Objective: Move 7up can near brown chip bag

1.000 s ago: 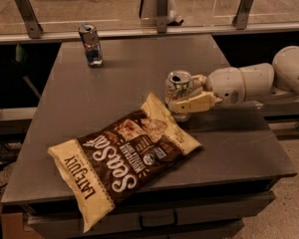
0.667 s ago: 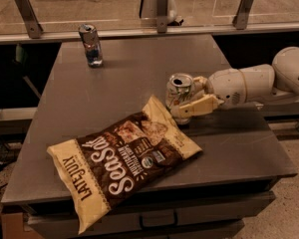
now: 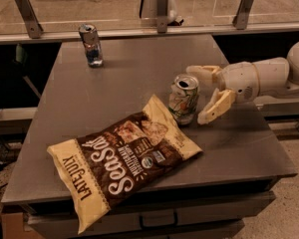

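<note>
The brown chip bag (image 3: pixel 124 171) lies flat at the near edge of the grey worktop (image 3: pixel 139 73). Just beside the bag's far right corner, the 7up can (image 3: pixel 183 99) stands upright. My fingers (image 3: pixel 215 106) are spread wide, released, right of that same corner and just to the right of the can. Well beyond the bag stands a blue can (image 3: pixel 91 45).
</note>
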You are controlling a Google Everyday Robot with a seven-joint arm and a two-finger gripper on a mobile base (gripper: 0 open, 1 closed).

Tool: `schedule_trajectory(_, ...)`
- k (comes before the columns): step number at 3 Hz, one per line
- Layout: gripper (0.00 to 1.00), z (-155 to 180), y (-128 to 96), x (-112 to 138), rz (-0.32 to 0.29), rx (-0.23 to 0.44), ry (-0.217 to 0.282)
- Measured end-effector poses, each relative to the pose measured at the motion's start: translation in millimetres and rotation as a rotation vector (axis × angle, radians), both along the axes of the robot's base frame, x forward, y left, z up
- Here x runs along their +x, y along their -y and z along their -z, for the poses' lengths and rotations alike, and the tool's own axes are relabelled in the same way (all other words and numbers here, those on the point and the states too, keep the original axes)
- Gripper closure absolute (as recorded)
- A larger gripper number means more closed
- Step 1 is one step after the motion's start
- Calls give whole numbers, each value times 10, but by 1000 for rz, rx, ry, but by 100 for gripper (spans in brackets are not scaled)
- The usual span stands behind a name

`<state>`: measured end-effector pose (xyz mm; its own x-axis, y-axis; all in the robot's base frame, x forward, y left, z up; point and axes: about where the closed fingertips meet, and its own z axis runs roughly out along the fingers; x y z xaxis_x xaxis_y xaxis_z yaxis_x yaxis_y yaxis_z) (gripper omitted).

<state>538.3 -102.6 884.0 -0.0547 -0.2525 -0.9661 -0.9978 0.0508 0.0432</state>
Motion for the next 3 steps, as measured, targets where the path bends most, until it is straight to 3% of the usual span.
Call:
schedule_trajectory(1, 0, -319, 289, 199, 71, -43, 95)
schedule_trajectory(2, 0, -904, 589, 397, 181, -77, 250)
schedule_trajectory(3, 0, -1523, 726, 406, 279, -87, 400)
